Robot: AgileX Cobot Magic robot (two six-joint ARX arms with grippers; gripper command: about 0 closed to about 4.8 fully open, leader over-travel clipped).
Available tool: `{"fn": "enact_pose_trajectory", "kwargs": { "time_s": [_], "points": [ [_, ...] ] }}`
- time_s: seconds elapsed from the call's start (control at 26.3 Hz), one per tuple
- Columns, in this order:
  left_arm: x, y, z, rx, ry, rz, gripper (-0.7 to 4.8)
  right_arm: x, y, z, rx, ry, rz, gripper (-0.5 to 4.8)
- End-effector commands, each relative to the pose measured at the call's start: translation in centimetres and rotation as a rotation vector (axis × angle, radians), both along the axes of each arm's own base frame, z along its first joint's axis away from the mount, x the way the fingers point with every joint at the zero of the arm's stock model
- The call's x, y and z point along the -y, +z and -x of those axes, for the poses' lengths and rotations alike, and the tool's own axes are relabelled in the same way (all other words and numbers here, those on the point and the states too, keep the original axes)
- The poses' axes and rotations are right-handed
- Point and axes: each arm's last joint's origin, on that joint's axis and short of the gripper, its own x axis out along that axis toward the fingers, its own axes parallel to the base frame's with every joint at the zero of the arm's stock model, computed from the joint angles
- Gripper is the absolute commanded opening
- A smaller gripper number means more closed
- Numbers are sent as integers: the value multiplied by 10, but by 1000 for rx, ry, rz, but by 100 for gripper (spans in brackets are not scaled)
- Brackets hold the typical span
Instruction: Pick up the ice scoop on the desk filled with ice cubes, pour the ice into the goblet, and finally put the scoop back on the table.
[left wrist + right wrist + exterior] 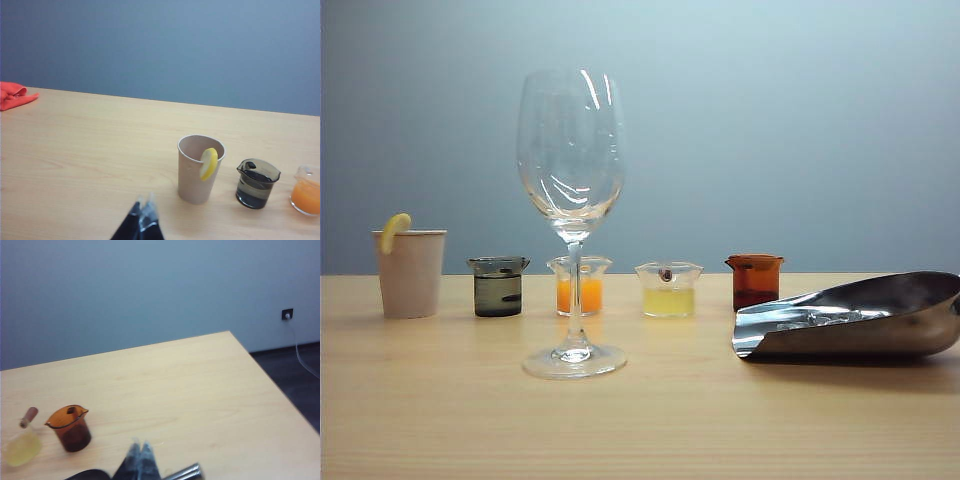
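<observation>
The ice scoop (860, 318), shiny steel, lies on the desk (640, 420) at the right, its lip pointing left. Ice cubes (815, 320) sit in its trough. The goblet (570, 150) stands upright and empty, left of centre. Neither gripper shows in the exterior view. My right gripper (140, 442) is shut and empty, hanging above the table, with the ice scoop's handle (182, 473) just under it. My left gripper (145, 200) is also shut with nothing in it, above the table near the paper cup (197, 170).
Behind the goblet stand a row: a paper cup with a lemon slice (410, 272), a dark beaker (498, 287), an orange beaker (578, 292), a yellow beaker (668, 292) and an amber beaker (754, 280). A red cloth (15, 95) lies far off. The table's side edge (270, 375) drops to the floor.
</observation>
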Motion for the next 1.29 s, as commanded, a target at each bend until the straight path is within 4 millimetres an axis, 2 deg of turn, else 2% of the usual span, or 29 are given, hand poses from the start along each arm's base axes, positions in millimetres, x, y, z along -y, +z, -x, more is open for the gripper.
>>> {"fn": "enact_pose_trajectory", "kwargs": {
  "time_s": [0.04,0.34,0.53,0.61,0.68,0.8,0.99,1.1,1.29],
  "points": [
    [0,20,7,-16,2,-1,-4,0,16,1,-54,11,-155,-3],
    [2,71,-1,-24,-72,-6,-4,-6,49,-36,-276,91,-461,-3],
    [5,97,-11,-36,-181,-8,-4,-8,46,-52,-319,92,-636,-3],
    [7,105,-14,-36,-222,-8,-4,-8,40,-53,-339,73,-688,-3],
    [12,117,-16,-33,-284,-9,-4,-8,23,-56,-353,55,-781,-3],
    [18,120,-16,-40,-343,-10,-4,-8,5,-58,-365,44,-844,-3],
    [29,116,-15,-77,-391,-13,-4,-8,-23,-59,-332,48,-892,-3],
    [42,112,-17,-124,-492,-18,-4,-8,-43,-57,-366,19,-891,-3],
    [64,105,-23,-205,-637,-44,-4,-6,-51,-56,-335,-36,-882,8]
  ]
}}
